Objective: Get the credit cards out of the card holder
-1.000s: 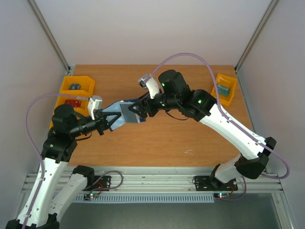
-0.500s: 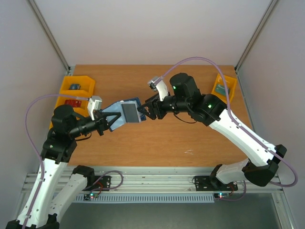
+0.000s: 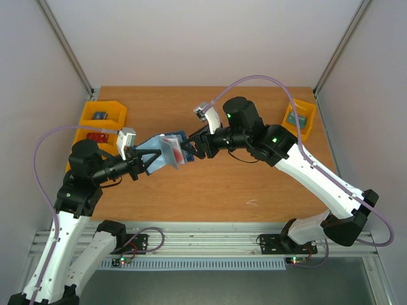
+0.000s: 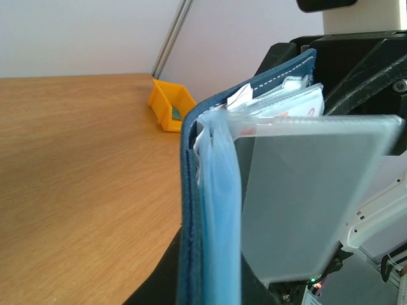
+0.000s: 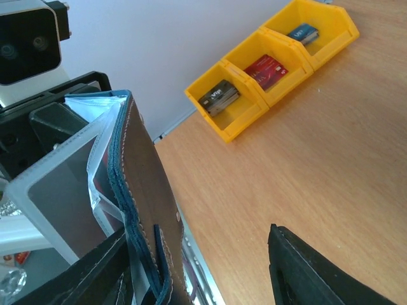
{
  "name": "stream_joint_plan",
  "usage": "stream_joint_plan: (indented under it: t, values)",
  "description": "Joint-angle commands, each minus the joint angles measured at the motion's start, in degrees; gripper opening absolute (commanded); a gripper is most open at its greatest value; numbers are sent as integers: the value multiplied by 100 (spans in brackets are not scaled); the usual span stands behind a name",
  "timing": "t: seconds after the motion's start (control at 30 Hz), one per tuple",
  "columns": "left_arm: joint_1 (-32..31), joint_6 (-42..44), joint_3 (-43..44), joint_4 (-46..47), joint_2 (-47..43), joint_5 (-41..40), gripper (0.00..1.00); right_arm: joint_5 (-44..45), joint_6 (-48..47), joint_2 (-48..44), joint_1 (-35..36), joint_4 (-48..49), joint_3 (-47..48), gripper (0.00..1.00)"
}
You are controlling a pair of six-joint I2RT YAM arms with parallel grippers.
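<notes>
- The card holder (image 3: 158,147) is off the counter (image 3: 229,190), held open in the air between the two hands, left of the counter's middle.
- The left hand (image 3: 147,160) is clamped on the holder's near-left end. In the left wrist view the navy cover rises edge-on from between its dark fingers.
- The right hand (image 3: 193,147) is at the holder's opposite, right edge. In the right wrist view its fingers (image 5: 305,270) stand wide apart: one lies just beside the cover, the other well clear of it, with bare counter between them. Whether the nearer finger touches the cover cannot be told.
- Both credit cards are in the holder. The grey credit card (image 4: 311,190) sits in a clear sleeve fanned away from the cover, facing the left wrist camera.
- The white-pink credit card (image 4: 294,107) lies behind that sleeve, nearer the cover, and only its top strip with red marks shows there. From above, a pink-red patch shows on the holder's open face.
- Three yellow bins (image 5: 267,63) stand in a row at the counter's left edge, each with a card-like item inside: dark, red and blue.
- A fourth yellow bin (image 3: 299,118) stands at the right edge, well apart from the hands, with something teal inside.
</notes>
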Motion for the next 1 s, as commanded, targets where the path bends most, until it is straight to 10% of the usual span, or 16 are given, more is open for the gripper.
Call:
stream_joint_plan:
  t: [0.0, 0.77, 0.87, 0.97]
  values:
    - [-12, 66, 98, 178, -9, -22, 0, -130, -114, -130, -17, 54, 48, 58]
    - [-12, 263, 241, -133, 108, -114, 0, 863, -440, 172, 677, -303, 404, 89]
    - [-12, 237, 230, -90, 104, -6, 0, 755, -389, 344, 677, -250, 467, 80]
    - [-10, 193, 206, 50, 70, 111, 0, 624, -380, 331, 677, -134, 451, 49]
